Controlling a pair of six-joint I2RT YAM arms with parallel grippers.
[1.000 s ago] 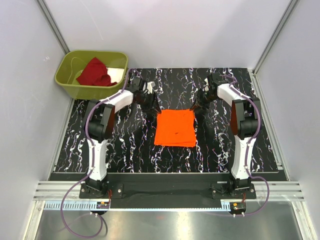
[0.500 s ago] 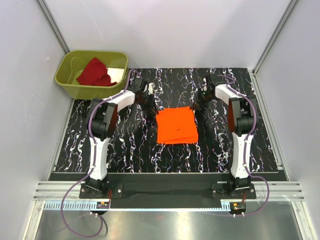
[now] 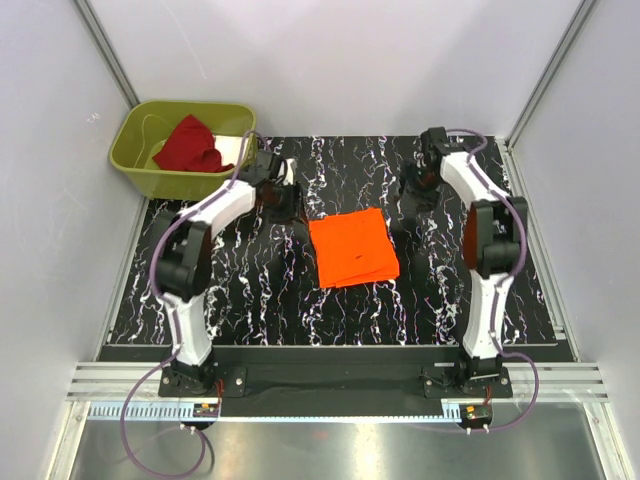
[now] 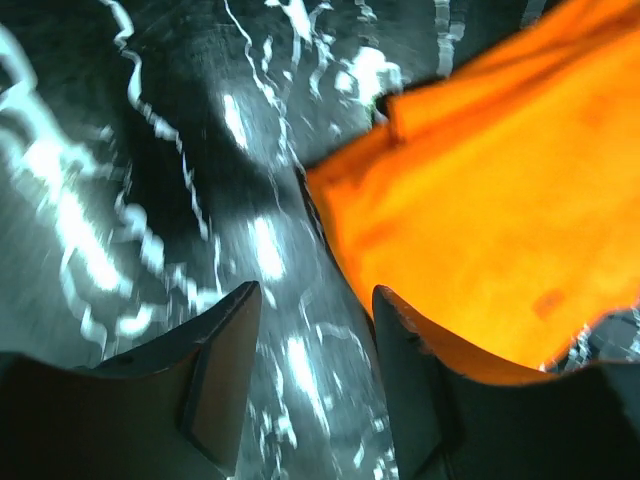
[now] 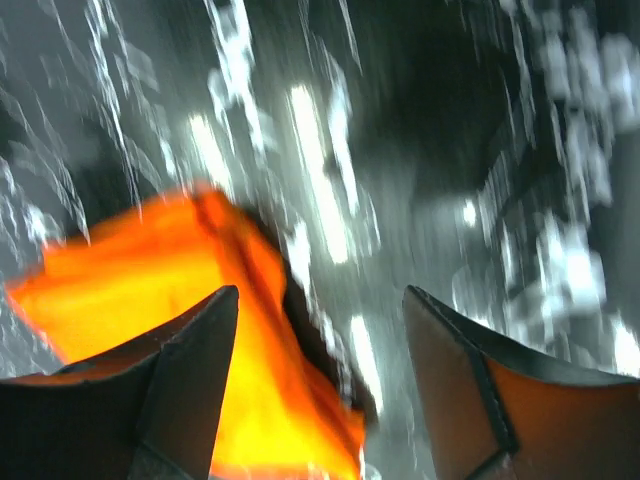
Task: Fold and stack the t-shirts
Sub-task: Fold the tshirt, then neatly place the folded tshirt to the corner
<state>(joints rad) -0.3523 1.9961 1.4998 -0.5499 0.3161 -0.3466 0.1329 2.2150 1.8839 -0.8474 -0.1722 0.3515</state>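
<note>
Our left fingers (image 4: pixel 225 370) and right fingers (image 5: pixel 195 370) spread, empty; orange shirt (image 3: pixel 352 248) at their four and eight o'clock.

Robot lab cell: white panel walls (image 3: pixel 330 60), aluminium frame rail (image 3: pixel 575 383), black marbled tabletop (image 3: pixel 250 300).

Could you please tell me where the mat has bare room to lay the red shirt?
Bare mat lies between the orange shirt and the arm bases, and along the far edge between the claws. Crowded beside the shirt's far corners: left claw, right claw.
</note>
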